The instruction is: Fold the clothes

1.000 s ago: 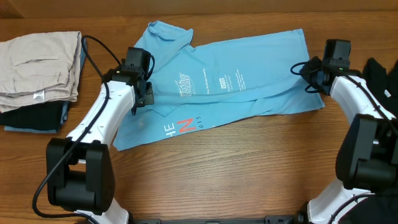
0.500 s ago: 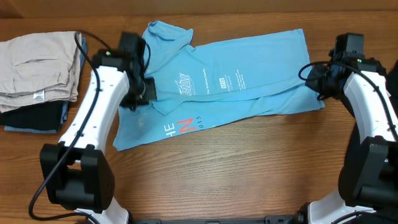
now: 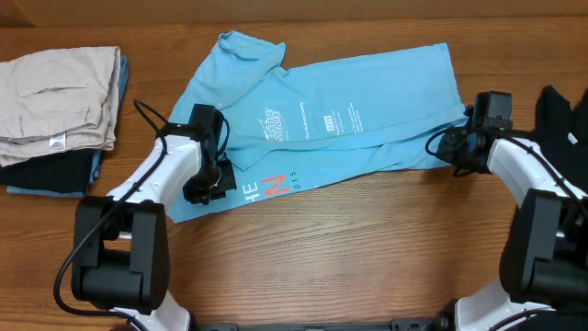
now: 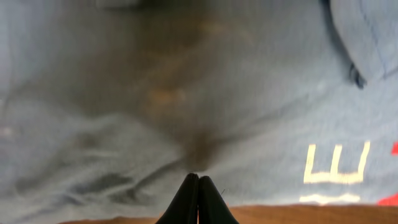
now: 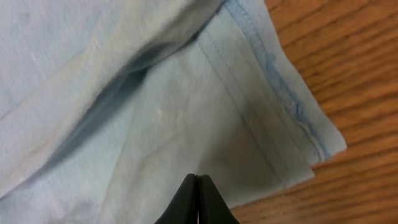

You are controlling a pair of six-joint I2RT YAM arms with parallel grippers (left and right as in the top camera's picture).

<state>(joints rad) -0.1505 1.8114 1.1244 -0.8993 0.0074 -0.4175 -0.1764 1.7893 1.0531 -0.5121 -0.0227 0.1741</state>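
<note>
- The light blue T-shirt [image 3: 349,119] lies spread across the middle of the wooden table [image 3: 367,257]. It is partly doubled over itself, so some of its white lettering [image 4: 336,165] is covered.
- The left gripper [image 4: 198,177] is at the shirt's lower left part. Its jaws are pressed together and the tips are over the cloth, not pinching it. The wrist view is blurred.
- The right gripper [image 5: 198,177] has its jaws closed by the hem corner [image 5: 311,143] at the shirt's right end. Whether cloth is caught between them cannot be made out.
- The beige folded garment [image 3: 55,101] at far left covers most of a dark pile [image 3: 46,175].
- The black garment [image 3: 565,110] is cut off by the right edge.
</note>
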